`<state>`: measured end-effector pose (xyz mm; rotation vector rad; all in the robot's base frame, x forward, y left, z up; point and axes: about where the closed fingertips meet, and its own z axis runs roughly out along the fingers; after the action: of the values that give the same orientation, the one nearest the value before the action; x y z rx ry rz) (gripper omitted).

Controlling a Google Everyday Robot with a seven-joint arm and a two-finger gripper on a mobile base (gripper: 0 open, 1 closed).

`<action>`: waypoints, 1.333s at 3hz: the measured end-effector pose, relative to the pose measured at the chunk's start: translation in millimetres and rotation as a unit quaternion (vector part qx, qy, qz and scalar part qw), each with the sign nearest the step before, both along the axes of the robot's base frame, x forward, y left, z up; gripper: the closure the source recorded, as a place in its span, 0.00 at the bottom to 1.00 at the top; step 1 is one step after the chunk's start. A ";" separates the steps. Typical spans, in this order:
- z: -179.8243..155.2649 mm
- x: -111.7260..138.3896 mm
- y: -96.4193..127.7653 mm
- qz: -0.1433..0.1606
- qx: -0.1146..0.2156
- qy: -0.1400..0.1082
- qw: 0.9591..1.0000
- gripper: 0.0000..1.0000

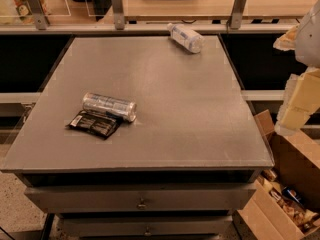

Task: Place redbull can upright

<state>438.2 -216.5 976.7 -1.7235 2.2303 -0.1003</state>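
The can (109, 106) lies on its side on the near left part of the table (190, 124), its length running left to right and its shiny end turned to the right. Its near side touches the packet (95, 124), which is flat and black, and it seems to rest a little on the packet's edge. The body is slim and silver, with darker marks along it. It is round, so expect it to roll if you push it.

No step of the task is done yet: you are at the approach, before any grasp. The gripper (294, 109) hangs at the right edge of the view, beside the table and well apart from the can. It is open.

For the next move, bring it over the table to the can, take the body across its width, and keep clear of the packet. The bottle (186, 37) lies on its side at the far edge and is no obstacle.
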 end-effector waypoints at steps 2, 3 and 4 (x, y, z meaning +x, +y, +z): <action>0.5 2.8 13.0 0.012 0.001 -0.003 1.000 0.00; -15.7 11.9 62.0 0.048 -0.009 0.007 0.999 0.00; -46.2 24.2 148.1 0.102 -0.030 0.026 0.994 0.00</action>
<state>462.4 -68.4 930.5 -1.9975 2.0918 -0.0759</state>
